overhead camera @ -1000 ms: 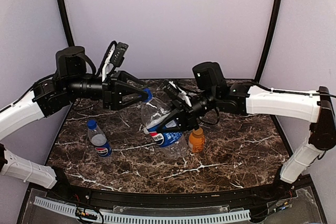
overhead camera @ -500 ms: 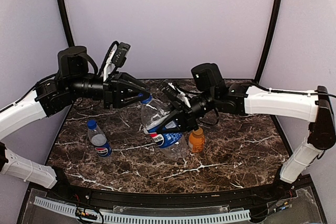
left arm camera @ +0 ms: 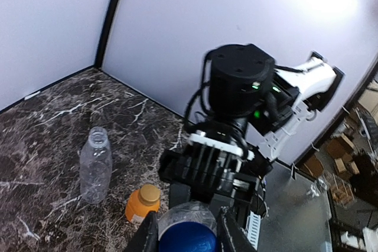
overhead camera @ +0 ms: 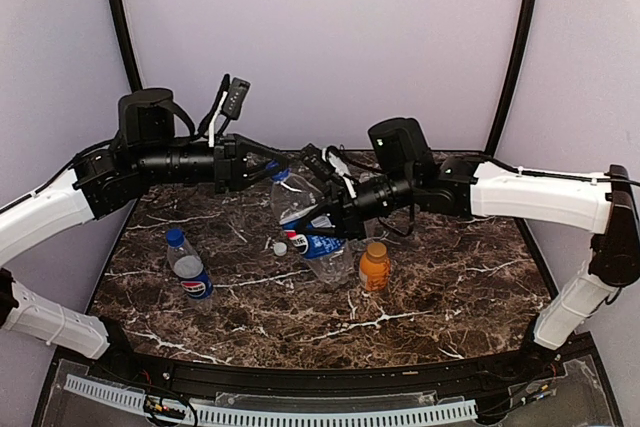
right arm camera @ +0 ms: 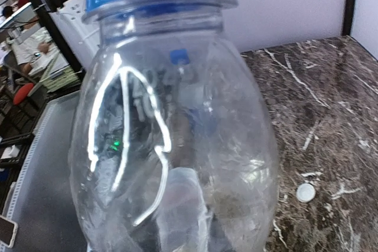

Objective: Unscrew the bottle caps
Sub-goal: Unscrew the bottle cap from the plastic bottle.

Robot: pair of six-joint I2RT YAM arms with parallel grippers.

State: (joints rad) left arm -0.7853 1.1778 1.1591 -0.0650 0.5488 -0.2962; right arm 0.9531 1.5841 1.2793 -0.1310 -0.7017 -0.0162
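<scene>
Fingers (left arm camera: 147,237) of the left gripper (left arm camera: 184,241) pinch the blue cap (left arm camera: 188,242) at the bottom middle of the wrist view. The right gripper (overhead camera: 335,219) clasps the big bottle (overhead camera: 296,203) by its body, tilted at frame centre. The orange bottle (overhead camera: 374,267) stands just to the lower right.

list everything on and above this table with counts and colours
large Pepsi bottle: 1, clear, blue label, held above the table
held bottle's cap: 1, blue, on that bottle's neck
small Pepsi bottle: 1, clear, blue label, capped in blue, on the table's left
orange bottle: 1, orange, capped, mid-table
unlabelled bottle: 1, clear, no cap, near the orange bottle
white cap: 1, white, loose on the table
table: 1, dark marble
left gripper: 1, black, shut on the held bottle's cap
right gripper: 1, black, gripping the large Pepsi bottle
</scene>
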